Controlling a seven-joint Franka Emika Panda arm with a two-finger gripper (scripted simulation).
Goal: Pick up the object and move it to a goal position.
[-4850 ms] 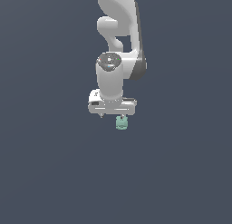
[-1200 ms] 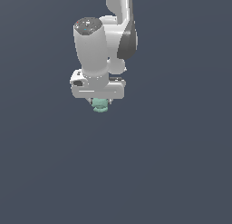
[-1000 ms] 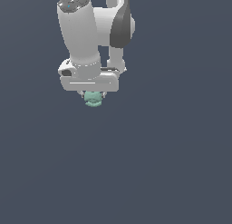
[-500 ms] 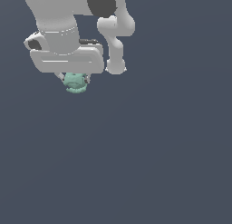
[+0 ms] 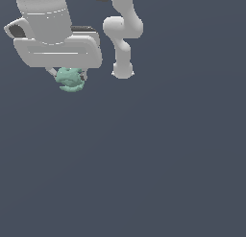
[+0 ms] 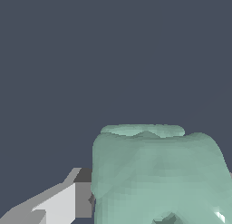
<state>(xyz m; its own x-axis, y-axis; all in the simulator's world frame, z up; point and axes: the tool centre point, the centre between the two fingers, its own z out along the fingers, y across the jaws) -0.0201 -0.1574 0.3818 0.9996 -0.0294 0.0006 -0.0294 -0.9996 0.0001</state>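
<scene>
open dark space below tool [image 5: 68, 75], arm base [image 5: 122, 70] just beside

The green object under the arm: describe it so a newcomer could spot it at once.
Find the big white arm at the exterior view's upper left. Beneath its wide white hand, the gripper is shut on the object, a small lumpy blob. It is the only mint-green thing against the plain dark grey-blue background.

A simulated space is seen — flat slate-grey backdrop [image 5: 182, 159] throughout, no furnishings, only a smoothly rendered white arm [image 5: 122, 37].
</scene>
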